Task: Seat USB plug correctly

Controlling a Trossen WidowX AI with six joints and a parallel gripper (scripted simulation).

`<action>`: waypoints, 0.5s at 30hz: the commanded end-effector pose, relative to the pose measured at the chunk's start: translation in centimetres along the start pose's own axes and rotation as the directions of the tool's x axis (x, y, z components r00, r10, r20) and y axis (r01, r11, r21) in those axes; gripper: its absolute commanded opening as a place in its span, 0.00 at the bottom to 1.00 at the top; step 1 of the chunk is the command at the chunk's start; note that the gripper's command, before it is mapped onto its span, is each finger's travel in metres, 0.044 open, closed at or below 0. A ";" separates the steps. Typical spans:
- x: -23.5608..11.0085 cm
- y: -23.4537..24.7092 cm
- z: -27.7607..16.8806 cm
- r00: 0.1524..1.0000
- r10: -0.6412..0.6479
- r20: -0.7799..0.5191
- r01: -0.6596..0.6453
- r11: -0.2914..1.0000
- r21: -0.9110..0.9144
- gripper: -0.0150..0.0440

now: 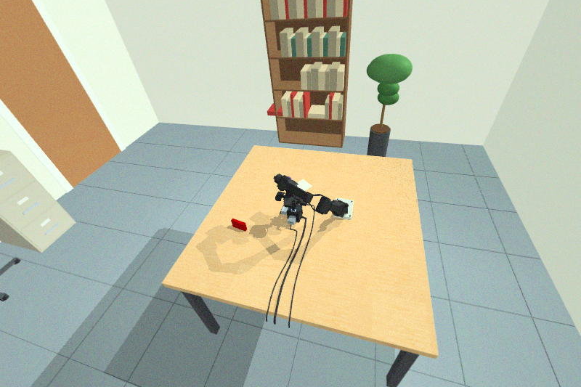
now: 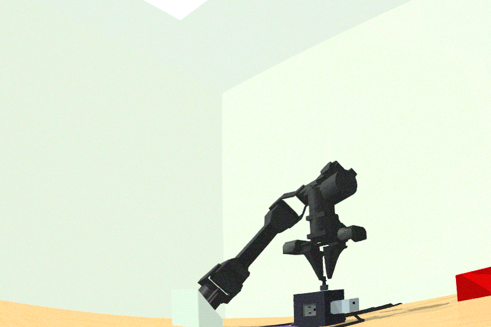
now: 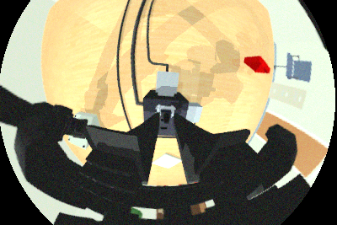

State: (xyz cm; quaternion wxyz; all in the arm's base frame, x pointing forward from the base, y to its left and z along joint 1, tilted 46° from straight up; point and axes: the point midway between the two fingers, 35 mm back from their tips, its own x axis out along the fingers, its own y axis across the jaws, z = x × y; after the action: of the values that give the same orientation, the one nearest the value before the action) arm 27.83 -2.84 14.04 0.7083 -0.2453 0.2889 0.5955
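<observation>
The dark power cube (image 2: 317, 310) (image 3: 153, 105) stands on the wooden table (image 1: 366, 251). It shows in the top view (image 1: 291, 218) under the arm. The small dark USB plug (image 2: 323, 287) (image 3: 167, 111) stands upright in the socket on its top, with only a short piece showing above the cube. My gripper (image 2: 324, 277) (image 3: 167, 115) (image 1: 291, 210) points straight down right over the plug. Its fingers stand a little apart, with the tips at the plug's top end and a narrow gap between them. I cannot tell which way round the plug sits.
A grey-white adapter (image 2: 345, 305) (image 3: 168, 81) sticks out of the cube's side, and black cables (image 1: 281, 274) (image 3: 135, 31) run to the table's front edge. A red block (image 1: 238, 223) (image 2: 474, 283) (image 3: 258, 63) lies to the left. A pale box (image 2: 186, 307) (image 1: 305, 183) stands by the arm.
</observation>
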 end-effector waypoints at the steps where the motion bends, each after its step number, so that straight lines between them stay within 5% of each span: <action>1: 0.0 0.0 0.0 1.000 0.000 0.000 0.000 1.000 0.001 0.42; 15: -0.4 0.0 0.0 1.000 0.000 0.000 0.000 1.000 0.000 0.42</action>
State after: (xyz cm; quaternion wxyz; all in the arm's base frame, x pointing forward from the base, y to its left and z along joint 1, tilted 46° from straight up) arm 27.80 -2.94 14.12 0.7092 -0.2437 0.2896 0.5948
